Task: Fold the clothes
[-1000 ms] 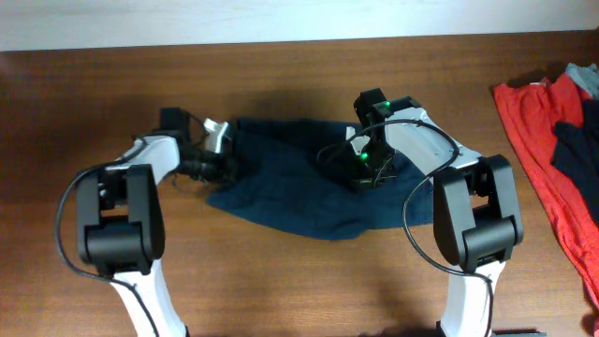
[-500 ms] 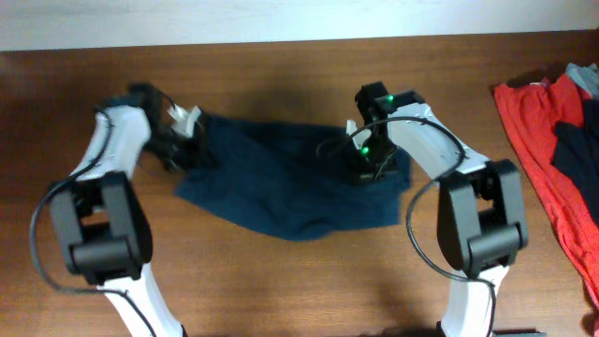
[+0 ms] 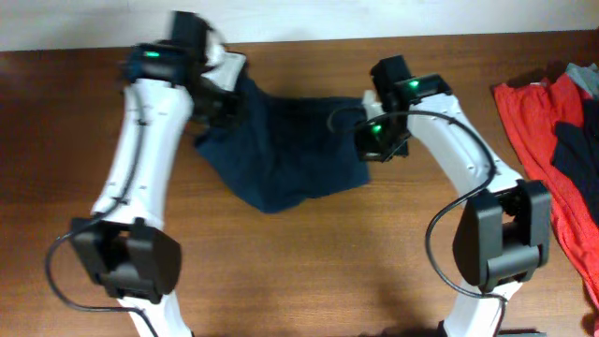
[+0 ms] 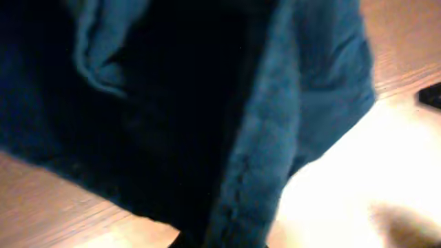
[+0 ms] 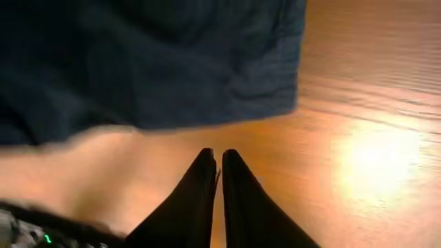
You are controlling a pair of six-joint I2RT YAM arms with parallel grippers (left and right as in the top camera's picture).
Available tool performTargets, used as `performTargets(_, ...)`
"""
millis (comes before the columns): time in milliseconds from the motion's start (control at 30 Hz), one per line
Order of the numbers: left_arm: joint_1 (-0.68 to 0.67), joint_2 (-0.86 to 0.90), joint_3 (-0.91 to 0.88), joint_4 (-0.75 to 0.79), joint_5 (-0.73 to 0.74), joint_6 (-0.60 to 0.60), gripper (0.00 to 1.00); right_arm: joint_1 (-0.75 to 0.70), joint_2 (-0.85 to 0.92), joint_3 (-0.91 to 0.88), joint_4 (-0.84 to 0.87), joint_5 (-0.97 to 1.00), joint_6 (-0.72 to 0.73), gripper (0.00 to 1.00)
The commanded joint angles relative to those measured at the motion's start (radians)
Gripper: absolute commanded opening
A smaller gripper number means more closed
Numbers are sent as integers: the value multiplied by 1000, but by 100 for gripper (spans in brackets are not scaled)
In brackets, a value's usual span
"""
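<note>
Since the earlier frame the left gripper [image 3: 225, 89] has risen toward the far edge, dragging the blue garment [image 3: 281, 154] along. One tabletop [image 3: 309, 271] carries one blue garment, centre, and one red pile [image 3: 543, 131], right. Left jaws clamp its far corner, likely to stretch it. The right gripper [image 5: 219, 165] has its jaws together, empty, beside its right edge.

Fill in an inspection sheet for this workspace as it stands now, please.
Surface: wooden table.
Job's things: dark blue garment bunched mid-table; pile of red and dark clothes at the right edge.
Clutter: nothing seen.
Hands: left hand appears shut on the garment's far corner, fingers hidden; right hand shut, empty, off the garment's edge.
Cables: black cable looped beside each arm.
Surroundings: pale strip beyond the far edge.
</note>
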Motion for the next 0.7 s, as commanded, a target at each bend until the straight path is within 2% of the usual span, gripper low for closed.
performTargets(0, -98, 3, 5, 34, -208, -149, 1, -89, -11, 11, -10, 20, 69, 10)
performTargets(233, -204, 44, 5, 40, -332, -225, 1, -146, -8, 11, -8, -6, -24, 11)
performTargets(300, -197, 53, 5, 14, -343, -243, 1, -134, -3, 4, 32, -62, -94, 11)
performTargets(500, -136, 53, 5, 0, -372, -241, 1, -97, 58, -32, 162, -57, -89, 11)
performTargets(667, -82, 52, 5, -20, -368, -217, 1, -93, 140, -32, 204, -87, -63, 9)
